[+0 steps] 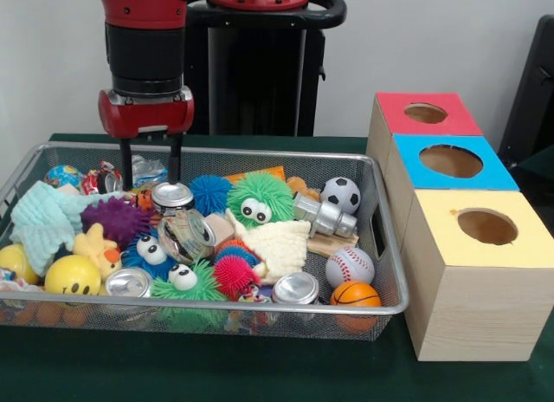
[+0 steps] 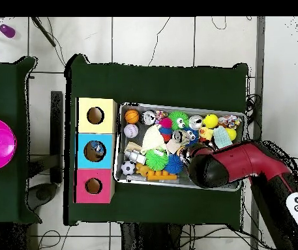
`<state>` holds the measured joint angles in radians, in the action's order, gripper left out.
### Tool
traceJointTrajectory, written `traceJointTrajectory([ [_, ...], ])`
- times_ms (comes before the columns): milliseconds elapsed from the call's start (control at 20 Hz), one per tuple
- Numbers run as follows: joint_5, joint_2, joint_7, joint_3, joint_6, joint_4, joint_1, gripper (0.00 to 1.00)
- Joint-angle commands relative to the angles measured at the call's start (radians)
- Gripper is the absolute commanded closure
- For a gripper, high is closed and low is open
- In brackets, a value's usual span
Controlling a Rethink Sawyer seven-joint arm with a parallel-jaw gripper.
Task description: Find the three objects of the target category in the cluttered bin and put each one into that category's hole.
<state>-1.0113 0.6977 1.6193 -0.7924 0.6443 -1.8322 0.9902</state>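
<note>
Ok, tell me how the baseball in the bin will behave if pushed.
The baseball looks round and smooth, so it would probably roll. The mini basketball and bin wall sit close by, likely stopping it soon. It seems small, so probably light.

red box, blue box, yellow box

Bright, even indoor light w/ soft shadows; glare on can lids; front view slightly soft.
</note>
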Motion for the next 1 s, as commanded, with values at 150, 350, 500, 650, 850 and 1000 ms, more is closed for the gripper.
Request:
traceJointTrajectory([
  [150, -0.115, -0.032, -0.182, 0.020, -0.074, 0.034, -0.025, 0.00],
  [350, -0.128, -0.040, -0.146, 0.038, -0.075, 0.052, -0.045, 0.00],
  [500, -0.133, -0.041, -0.126, 0.052, -0.073, 0.061, -0.057, 0.00],
  [650, -0.070, -0.041, -0.136, 0.068, 0.009, 0.067, -0.060, 0.00],
  [850, -0.003, -0.010, -0.189, 0.097, 0.146, 0.071, -0.062, 0.00],
  [1000, -0.014, 0.000, -0.201, 0.102, 0.144, 0.071, -0.063, 0.00],
])
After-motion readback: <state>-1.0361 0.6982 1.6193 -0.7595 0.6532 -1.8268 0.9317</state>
